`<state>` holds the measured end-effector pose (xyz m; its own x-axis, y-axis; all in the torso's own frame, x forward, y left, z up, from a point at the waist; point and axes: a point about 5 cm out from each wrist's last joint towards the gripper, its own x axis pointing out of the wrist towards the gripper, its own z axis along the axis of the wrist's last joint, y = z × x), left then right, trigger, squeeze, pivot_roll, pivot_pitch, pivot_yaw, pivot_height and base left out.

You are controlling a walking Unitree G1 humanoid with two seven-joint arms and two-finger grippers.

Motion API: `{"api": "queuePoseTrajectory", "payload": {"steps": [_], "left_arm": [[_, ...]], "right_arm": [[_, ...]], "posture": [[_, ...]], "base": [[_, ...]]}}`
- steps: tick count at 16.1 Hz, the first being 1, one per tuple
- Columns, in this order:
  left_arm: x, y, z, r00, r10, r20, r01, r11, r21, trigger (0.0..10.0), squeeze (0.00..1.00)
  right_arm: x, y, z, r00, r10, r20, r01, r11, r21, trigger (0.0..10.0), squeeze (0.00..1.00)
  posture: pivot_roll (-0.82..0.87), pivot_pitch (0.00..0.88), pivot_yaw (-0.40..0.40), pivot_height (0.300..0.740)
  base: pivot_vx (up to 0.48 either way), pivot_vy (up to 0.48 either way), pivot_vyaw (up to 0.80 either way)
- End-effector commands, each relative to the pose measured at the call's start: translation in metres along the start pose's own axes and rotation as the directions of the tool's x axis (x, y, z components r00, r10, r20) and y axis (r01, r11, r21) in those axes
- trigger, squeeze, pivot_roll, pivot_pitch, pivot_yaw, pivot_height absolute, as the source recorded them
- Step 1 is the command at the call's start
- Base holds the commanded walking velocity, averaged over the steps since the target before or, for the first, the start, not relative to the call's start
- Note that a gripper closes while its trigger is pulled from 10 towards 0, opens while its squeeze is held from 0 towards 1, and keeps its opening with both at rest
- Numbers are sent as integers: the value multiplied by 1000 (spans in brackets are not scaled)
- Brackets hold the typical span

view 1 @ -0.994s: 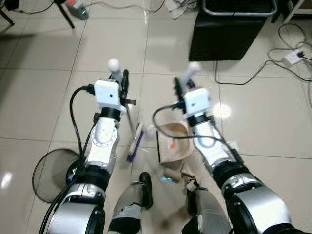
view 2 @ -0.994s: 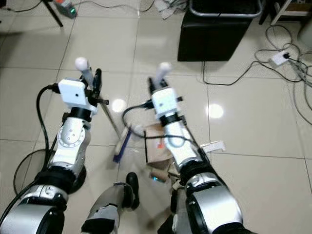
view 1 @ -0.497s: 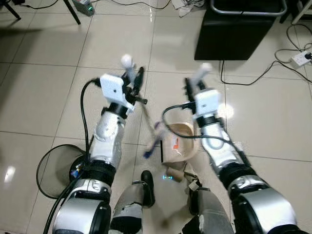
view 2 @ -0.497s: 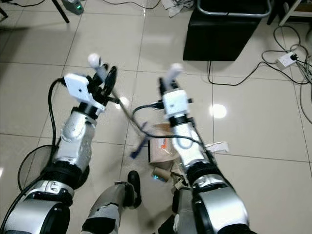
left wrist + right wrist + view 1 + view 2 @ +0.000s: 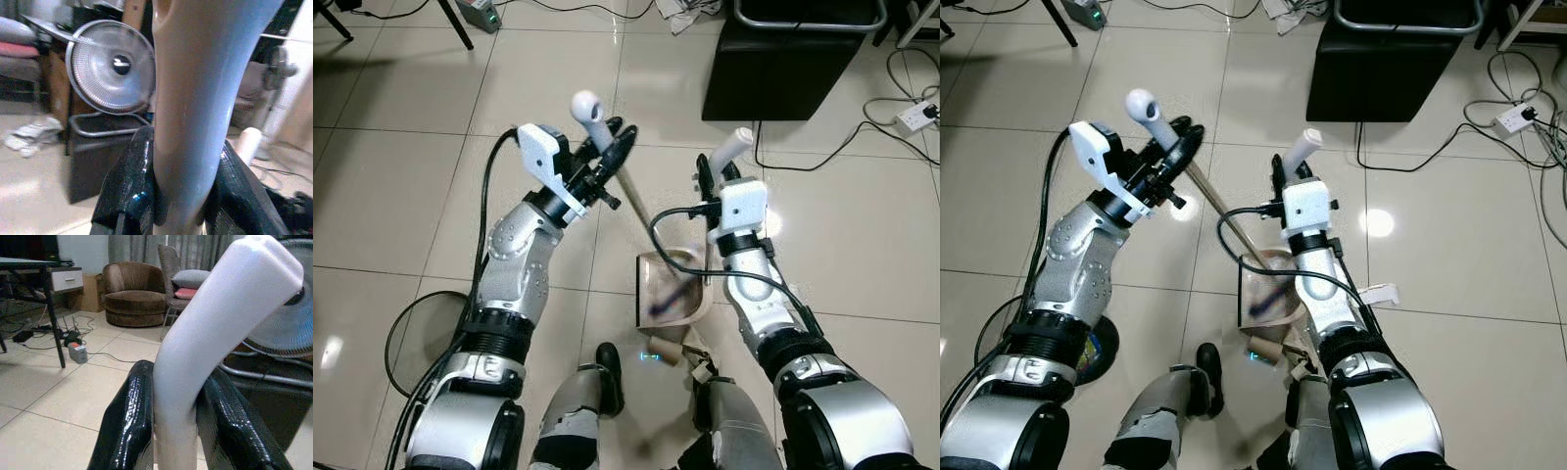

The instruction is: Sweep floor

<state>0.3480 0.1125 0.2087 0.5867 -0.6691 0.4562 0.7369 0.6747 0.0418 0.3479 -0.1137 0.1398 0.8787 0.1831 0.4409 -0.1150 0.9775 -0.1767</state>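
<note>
Down by my feet, a small cardboard tube [image 5: 658,348] lay on the tile floor [image 5: 401,196], just beside the near edge of the dustpan [image 5: 648,266]. The tan dustpan sat flat on the tiles between my two arms, and inside it was the blurred blue head of the broom [image 5: 668,294]. Off to my left, a round black wire-rimmed waste bin rested on the floor beside my left arm. My right gripper [image 5: 168,431] was pinched on the dustpan's white handle [image 5: 737,145], which stood up in front of my right wrist; the right wrist view had both black fingers [image 5: 127,426] pressed against that handle. My left gripper [image 5: 183,196] was raised and tilted, clamped around the broom's pale handle [image 5: 631,186], the stick slanting from its white rounded tip [image 5: 584,103] down toward the pan. In the left wrist view the fingers [image 5: 129,186] hugged the shaft on both sides. Farther out stood a black box-like stool [image 5: 778,59], with cables [image 5: 901,88] and a power strip [image 5: 913,115] trailing over the tiles to my right.
</note>
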Motion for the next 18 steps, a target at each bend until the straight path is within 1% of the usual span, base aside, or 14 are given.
{"api": "queuePoseTrajectory", "payload": {"steps": [1,2,3,6,7,8,9,10,11,12,13,15,16,18], "left_arm": [[-6,-2,3,997,-71,-16,70,996,-57,10000,0],[-5,-2,11,992,-123,-22,121,990,-71,10000,0],[-5,-2,14,990,-142,-23,140,987,-77,10000,0],[3,7,54,962,-273,13,272,954,-125,10000,0],[4,8,58,959,-282,19,282,949,-138,10000,0],[6,11,71,950,-310,38,312,937,-158,10000,0],[8,19,84,947,-316,60,322,929,-181,10000,0],[9,28,91,956,-287,67,294,943,-153,10000,0],[9,40,95,970,-242,38,244,968,-59,10000,0],[9,45,96,976,-218,28,218,976,-18,10000,0],[8,56,101,989,-145,25,142,986,83,10000,0],[4,71,111,998,-23,52,11,976,216,10000,0],[3,77,113,996,49,75,-68,957,282,10000,0],[1,83,110,988,126,90,-148,934,324,10000,0]], "right_arm": [[-23,-2,-23,990,-17,-137,24,999,48,10000,0],[-24,-9,-22,991,-48,-124,56,996,64,10000,0],[-24,-11,-22,991,-57,-119,65,996,67,10000,0],[-33,-25,-21,992,-95,-87,103,990,94,10000,0],[-34,-26,-22,992,-93,-87,101,990,96,10000,0],[-39,-27,-23,992,-86,-90,95,990,101,10000,0],[-43,-30,-26,990,-89,-107,100,989,109,10000,0],[-46,-32,-28,988,-100,-117,113,987,110,10000,0],[-48,-35,-28,987,-106,-118,120,986,114,10000,0],[-48,-35,-28,987,-107,-117,120,986,116,10000,0],[-49,-37,-27,988,-115,-107,127,984,122,10000,0],[-49,-44,-21,987,-147,-63,154,979,130,10000,0],[-50,-51,-17,983,-178,-37,182,973,139,10000,0],[-54,-58,-11,976,-217,-3,215,964,157,10000,0]], "posture": [[157,362,82,740],[153,353,82,740],[153,350,83,740],[156,322,87,740],[157,319,87,740],[159,311,88,740],[161,304,90,740],[160,297,92,740],[159,292,94,740],[157,290,96,740],[152,285,98,740],[137,283,110,740],[132,279,115,740],[114,267,128,740]], "base": [[0,0,0],[0,0,0],[0,0,0],[0,0,0],[0,0,0],[0,0,0],[0,0,0],[0,0,0],[0,0,0],[0,0,0],[0,0,0],[0,0,0],[0,0,0],[0,0,0]]}}
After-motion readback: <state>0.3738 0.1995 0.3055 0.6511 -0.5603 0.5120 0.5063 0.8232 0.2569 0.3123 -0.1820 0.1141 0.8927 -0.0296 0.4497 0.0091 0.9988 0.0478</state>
